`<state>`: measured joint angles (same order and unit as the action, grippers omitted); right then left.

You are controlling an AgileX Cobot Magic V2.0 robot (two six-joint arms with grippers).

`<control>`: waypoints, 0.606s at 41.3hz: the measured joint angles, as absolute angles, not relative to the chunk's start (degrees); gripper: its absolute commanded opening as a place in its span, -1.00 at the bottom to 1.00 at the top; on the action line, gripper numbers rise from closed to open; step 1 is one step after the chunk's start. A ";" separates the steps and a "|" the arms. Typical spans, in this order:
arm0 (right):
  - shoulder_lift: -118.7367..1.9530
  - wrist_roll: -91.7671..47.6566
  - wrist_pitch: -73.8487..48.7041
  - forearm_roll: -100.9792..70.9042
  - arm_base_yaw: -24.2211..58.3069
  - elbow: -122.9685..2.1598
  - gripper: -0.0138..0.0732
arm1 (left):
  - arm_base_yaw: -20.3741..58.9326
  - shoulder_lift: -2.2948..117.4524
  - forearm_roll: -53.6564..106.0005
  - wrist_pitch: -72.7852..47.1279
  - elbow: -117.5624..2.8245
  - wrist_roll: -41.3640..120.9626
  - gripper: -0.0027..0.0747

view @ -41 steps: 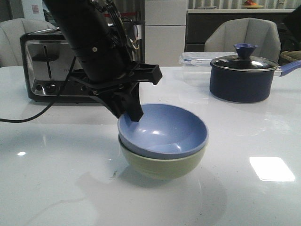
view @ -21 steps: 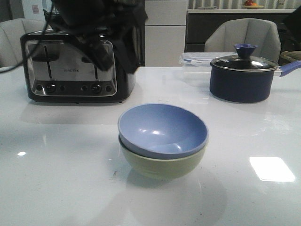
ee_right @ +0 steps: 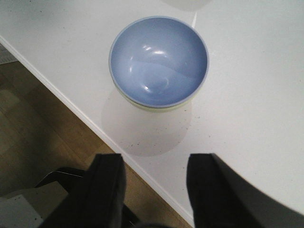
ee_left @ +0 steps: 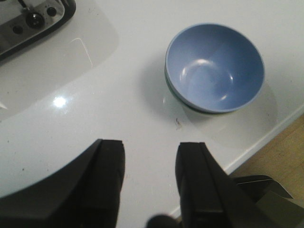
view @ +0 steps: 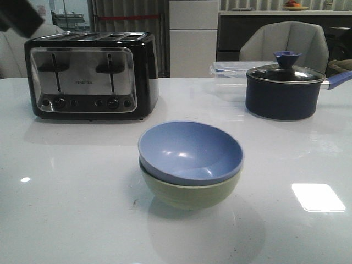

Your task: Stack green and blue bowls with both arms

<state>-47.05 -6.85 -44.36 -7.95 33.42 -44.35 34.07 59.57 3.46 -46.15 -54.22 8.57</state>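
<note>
White glossy table (view: pixel 66 209) up front, and sitting near its middle is the blue bowl (view: pixel 190 152) nested inside the green bowl (view: pixel 190 193), with a toaster (view: pixel 91 74) behind to the left and a dark lidded pot (view: pixel 283 89) back on the right. Left gripper (ee_left: pixel 149 164) hangs above the table with its fingers spread and nothing between them, the stack well clear of it. Right gripper (ee_right: pixel 154 183) hovers over the table's edge, fingers apart and empty too.

Obstacles: toaster (view: pixel 91 74) rear left, pot (view: pixel 283 88) rear right; bare table (view: pixel 71 209) surrounds stacked bowls (view: pixel 190 165).
</note>
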 measured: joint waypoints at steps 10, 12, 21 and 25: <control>-47.05 -6.85 -44.49 -7.95 33.42 -44.35 0.29 | 34.07 49.18 3.34 -46.15 -44.28 8.63 -0.08; -47.05 -6.85 -44.58 -7.95 33.42 -44.35 0.23 | 34.07 47.66 3.34 -46.15 -42.78 8.63 -0.08; -47.05 -6.85 -45.63 -6.36 33.42 -44.35 -0.35 | 34.07 44.51 3.34 -46.25 -40.21 8.63 -0.32; -47.05 -6.85 -45.91 -6.15 33.42 -44.35 -0.54 | 34.07 44.30 3.31 -46.25 -40.11 8.63 -0.56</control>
<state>-47.05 -6.85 -45.91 -6.15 33.42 -44.35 34.07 44.30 3.31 -46.25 -40.11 8.63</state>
